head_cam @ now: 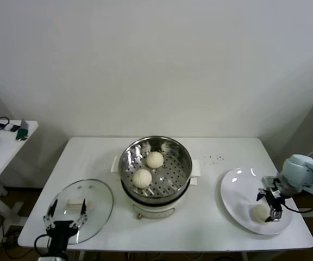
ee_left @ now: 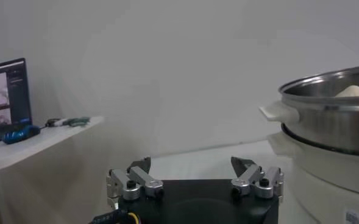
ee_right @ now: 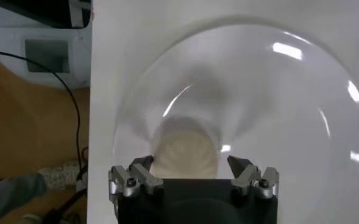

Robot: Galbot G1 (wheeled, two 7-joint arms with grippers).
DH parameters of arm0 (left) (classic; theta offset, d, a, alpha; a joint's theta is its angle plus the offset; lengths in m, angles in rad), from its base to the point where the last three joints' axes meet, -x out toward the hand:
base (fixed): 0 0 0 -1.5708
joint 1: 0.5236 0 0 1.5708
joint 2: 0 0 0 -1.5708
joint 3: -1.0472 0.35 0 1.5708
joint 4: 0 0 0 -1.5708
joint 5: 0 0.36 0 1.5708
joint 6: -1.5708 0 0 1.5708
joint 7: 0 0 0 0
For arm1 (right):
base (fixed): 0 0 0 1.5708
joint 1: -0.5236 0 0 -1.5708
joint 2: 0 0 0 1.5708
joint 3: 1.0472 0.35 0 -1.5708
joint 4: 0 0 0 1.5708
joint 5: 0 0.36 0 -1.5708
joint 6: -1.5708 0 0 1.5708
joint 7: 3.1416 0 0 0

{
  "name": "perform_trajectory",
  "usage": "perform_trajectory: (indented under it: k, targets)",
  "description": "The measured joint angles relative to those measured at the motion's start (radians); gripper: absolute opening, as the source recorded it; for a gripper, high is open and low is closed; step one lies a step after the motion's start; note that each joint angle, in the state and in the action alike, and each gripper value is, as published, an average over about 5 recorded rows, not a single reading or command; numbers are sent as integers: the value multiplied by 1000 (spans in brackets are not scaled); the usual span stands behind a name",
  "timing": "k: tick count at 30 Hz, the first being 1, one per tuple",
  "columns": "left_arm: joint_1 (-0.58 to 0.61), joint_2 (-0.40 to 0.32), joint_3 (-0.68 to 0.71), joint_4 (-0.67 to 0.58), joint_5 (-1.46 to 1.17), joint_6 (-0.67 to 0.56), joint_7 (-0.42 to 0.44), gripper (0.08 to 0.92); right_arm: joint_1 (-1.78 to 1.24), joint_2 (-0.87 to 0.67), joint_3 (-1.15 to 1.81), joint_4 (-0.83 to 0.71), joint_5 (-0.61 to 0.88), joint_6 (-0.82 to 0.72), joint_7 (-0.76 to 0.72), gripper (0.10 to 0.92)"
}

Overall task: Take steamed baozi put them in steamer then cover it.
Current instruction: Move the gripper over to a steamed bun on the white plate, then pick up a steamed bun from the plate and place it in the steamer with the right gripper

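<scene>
The right gripper (head_cam: 274, 211) is down over the flat white plate (head_cam: 238, 187) at the right end of the white table (head_cam: 211, 217), fingers spread wide either side of a small, round cream-white bun (head_cam: 260, 213). From the right wrist camera that bun (ee_right: 184, 152) sits off-centre between the two open fingertips (ee_right: 141, 164), close up by the left one, with daylight only on the right — not pinched, just straddled. It is the only bun on the plate, lying toward the plate's near edge.

Over in the middle of the table stands the round shiny stainless-steel steamer (head_cam: 182, 157) on its white base with side handles. Two more cream-white dome-shaped buns are already on its perforated tray: one (head_cam: 155, 159) toward the back, one (head_cam: 142, 178) nearer the front and a little to the left, close together but apart.

The round glass lid with the white handle (head_cam: 94, 198) lies flat on the table to the left of the steamer, uncovered pot beside it. The left gripper (head_cam: 65, 221) hangs at the near left corner, over the lid's near edge, jaws wide open and holding nothing. Its wrist camera shows those open fingers (ee_left: 135, 181) with the steamer's steel wall (ee_left: 331, 119) off to one side and a bun top (ee_left: 355, 91) just peeking over the rim.

A small white side table (head_cam: 4, 147) with odds and ends stands further left.
</scene>
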Motion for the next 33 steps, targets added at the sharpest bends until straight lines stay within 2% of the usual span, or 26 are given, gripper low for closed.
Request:
perform_trajectory:
  k: [5, 11, 19, 33]
  targets:
    - [-2, 0, 1, -1, 0, 1, 0, 823, -29, 0, 19, -8, -13, 3, -1, 819]
    - [0, 0, 1, -1, 2, 1, 0, 823, -50, -1, 38, -15, -26, 8, -1, 757]
    - [2, 1, 2, -2, 3, 1, 0, 823, -68, -3, 63, -23, -30, 15, -1, 714]
    - [9, 2, -1, -6, -1, -4, 0, 823, 9, 12, 23, -9, 5, 34, -9, 696]
